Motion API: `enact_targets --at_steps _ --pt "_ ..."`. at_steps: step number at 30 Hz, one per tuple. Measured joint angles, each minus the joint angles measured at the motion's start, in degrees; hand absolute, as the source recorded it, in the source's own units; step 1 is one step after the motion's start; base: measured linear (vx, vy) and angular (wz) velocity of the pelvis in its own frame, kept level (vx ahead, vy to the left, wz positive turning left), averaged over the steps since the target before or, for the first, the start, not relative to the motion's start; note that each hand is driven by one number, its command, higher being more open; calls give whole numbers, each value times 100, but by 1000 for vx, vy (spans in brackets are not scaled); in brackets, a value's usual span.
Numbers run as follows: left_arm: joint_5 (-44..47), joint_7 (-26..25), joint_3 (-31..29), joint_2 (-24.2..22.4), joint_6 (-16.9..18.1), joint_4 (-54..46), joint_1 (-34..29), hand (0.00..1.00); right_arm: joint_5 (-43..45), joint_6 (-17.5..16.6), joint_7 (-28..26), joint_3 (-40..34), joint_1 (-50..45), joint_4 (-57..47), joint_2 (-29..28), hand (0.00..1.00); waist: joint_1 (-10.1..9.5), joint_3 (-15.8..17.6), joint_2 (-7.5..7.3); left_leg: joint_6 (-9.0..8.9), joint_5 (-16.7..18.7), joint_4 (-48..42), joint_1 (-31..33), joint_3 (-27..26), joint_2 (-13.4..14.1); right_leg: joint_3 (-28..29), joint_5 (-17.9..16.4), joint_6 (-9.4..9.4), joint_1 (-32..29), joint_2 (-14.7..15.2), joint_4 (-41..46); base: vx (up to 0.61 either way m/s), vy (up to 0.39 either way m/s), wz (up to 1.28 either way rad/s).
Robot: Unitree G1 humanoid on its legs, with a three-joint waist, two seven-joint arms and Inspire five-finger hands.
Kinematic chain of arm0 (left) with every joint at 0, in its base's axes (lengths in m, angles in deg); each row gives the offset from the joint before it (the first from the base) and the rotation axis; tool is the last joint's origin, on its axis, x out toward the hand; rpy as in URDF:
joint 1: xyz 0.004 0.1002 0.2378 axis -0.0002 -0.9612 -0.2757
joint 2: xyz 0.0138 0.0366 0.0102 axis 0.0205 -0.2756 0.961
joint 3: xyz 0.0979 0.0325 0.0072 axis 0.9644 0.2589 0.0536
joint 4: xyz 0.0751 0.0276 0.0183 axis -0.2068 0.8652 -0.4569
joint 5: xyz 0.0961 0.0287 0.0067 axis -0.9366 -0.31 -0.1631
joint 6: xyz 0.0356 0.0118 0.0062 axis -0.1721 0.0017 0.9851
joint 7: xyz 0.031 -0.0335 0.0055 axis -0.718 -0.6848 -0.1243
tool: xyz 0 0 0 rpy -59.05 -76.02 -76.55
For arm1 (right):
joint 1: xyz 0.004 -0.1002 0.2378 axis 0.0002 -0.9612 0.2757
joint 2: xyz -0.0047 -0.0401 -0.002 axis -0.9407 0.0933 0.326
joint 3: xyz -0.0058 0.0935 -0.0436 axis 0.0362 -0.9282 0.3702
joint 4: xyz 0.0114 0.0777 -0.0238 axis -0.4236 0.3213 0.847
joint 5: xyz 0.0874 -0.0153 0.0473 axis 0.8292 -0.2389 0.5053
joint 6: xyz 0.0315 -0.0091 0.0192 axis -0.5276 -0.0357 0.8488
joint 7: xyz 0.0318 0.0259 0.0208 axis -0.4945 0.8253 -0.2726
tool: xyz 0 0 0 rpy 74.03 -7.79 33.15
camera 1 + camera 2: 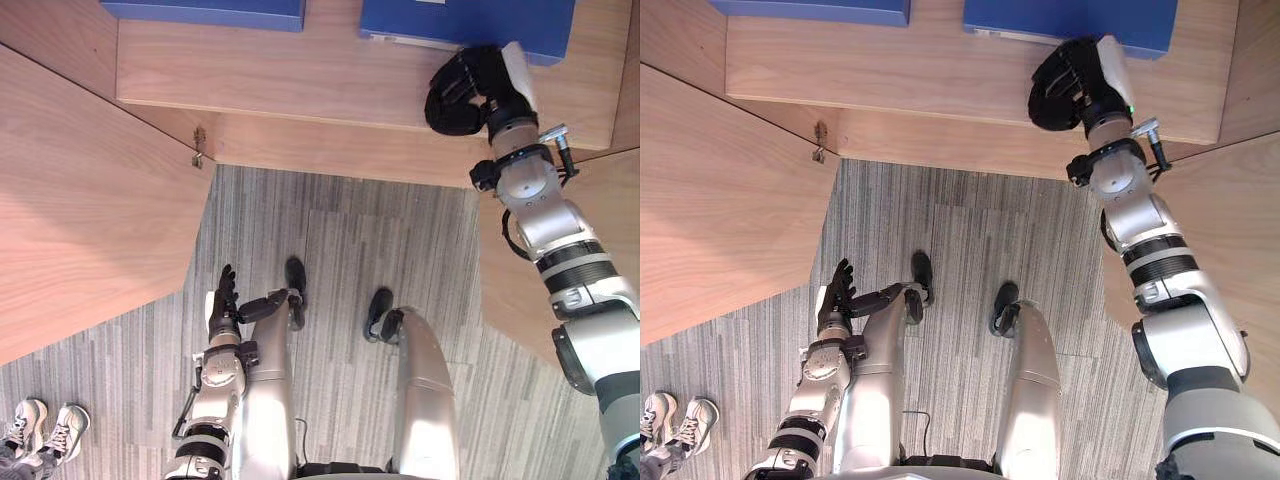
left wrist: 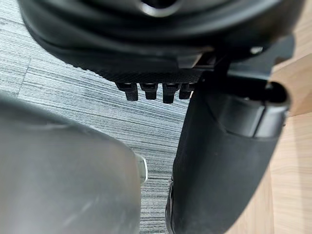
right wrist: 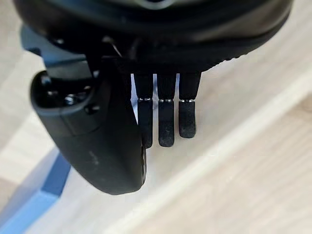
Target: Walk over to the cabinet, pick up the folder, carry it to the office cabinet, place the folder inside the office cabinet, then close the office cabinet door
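Reaching into the open cabinet, right hand (image 1: 462, 95) sits over the wooden shelf (image 1: 300, 85), at the near edge of the right-hand blue folder (image 1: 450, 20). That folder lies flat at the back of the shelf. The head views show the hand overlapping the folder's front edge, can't tell if it's actually touching. In the right wrist view the fingers (image 3: 165, 122) are curled in towards the thumb (image 3: 102, 146), and nothing is between them. So the hand is mostly closed and holding nothing. A corner of the blue folder (image 3: 34, 204) shows just past the thumb, resting on the pale wood. A second blue folder (image 1: 210, 12) lies further left on the same shelf, well apart from the first. Both cabinet doors stand swung out: left door (image 1: 80, 200) is the big wood panel on the robot's left, with a small metal hinge (image 1: 199, 145) at its inner corner; right door (image 1: 1230, 220) is behind the right arm. Left hand (image 1: 222, 300) hangs low beside the body over the grey striped carpet (image 1: 330, 230), fingers straight and relaxed, nothing in it. The left wrist view agrees: fingertips (image 2: 151, 90) are clear, with carpet beyond. A person's white shoes (image 1: 40, 425) stand on the carpet at the lower left.
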State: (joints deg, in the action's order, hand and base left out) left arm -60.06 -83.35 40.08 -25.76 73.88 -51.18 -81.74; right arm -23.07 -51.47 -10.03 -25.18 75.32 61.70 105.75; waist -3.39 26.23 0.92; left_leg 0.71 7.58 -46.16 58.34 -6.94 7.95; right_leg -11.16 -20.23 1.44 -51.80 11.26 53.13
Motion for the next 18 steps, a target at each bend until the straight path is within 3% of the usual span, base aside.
enact_targets --at_steps 6,13,18 --pt "1 -31 -8 -9 0 -2 3 100 -329 144 315 -5 92 -33 -431 0 -1 0 0 3 3 14 19 -22 9 3 1 1 -29 -2 -13 -17 -43 -1" --pt "15 -170 -131 -101 40 -39 80 100 -911 497 667 -6 1115 466 -1131 0 -27 -3 4 13 -8 25 219 -10 4 -28 13 -1 -211 3 -20 -5 -40 1" --pt "25 -371 -132 -176 91 -44 81 100 -897 530 931 -74 1656 652 -1203 0 -51 -3 6 42 -65 127 240 21 -106 -99 13 0 -210 101 -52 -1 -27 10"
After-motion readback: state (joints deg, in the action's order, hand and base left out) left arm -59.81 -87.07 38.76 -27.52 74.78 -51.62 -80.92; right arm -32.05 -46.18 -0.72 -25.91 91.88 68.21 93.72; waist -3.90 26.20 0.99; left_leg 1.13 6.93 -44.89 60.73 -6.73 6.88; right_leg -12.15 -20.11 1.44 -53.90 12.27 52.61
